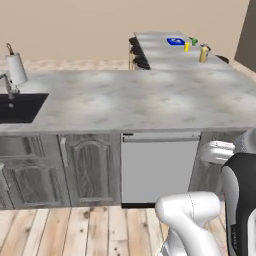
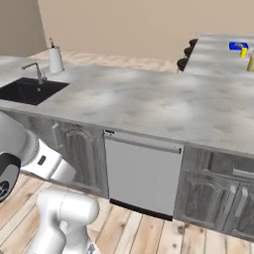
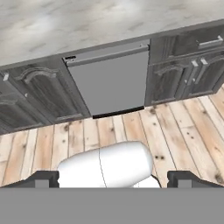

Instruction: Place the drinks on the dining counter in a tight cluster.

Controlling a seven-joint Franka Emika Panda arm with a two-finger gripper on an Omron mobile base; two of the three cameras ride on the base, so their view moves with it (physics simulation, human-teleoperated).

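Wooden floorboards (image 3: pixel 183 127) lie under the claw (image 3: pixel 113 178), whose two dark fingertips (image 3: pixel 41 178) sit far apart at the bottom of the hand view, gripping nothing. The claw points down and forward over those planks, low in front of the cabinets.

Straight ahead of it stands a plain grey dishwasher front (image 3: pixel 109 83), flanked on either side by dark grey carved cabinet doors (image 3: pixel 37 94). Above them runs the grey marbled worktop (image 1: pixel 140 100), broad and bare across its middle. Off to the claw's left on that top sits a black sink (image 1: pixel 17 107) with a tap (image 2: pixel 34 69), and a paper-towel roll (image 1: pixel 16 67) stands upright just beyond it.

Well beyond the worktop, far from the claw and toward its right, the dining counter (image 1: pixel 160 55) stretches away, with dark stools (image 1: pixel 140 52) along its left edge. On it, a yellow bottle (image 1: pixel 187 46) stands just beside a blue item (image 1: pixel 175 41), and a second, taller bottle (image 1: pixel 203 53) stands near it, closer to the robot; its colours are too small to tell. Something green (image 1: pixel 194 41) sits just behind the yellow one.
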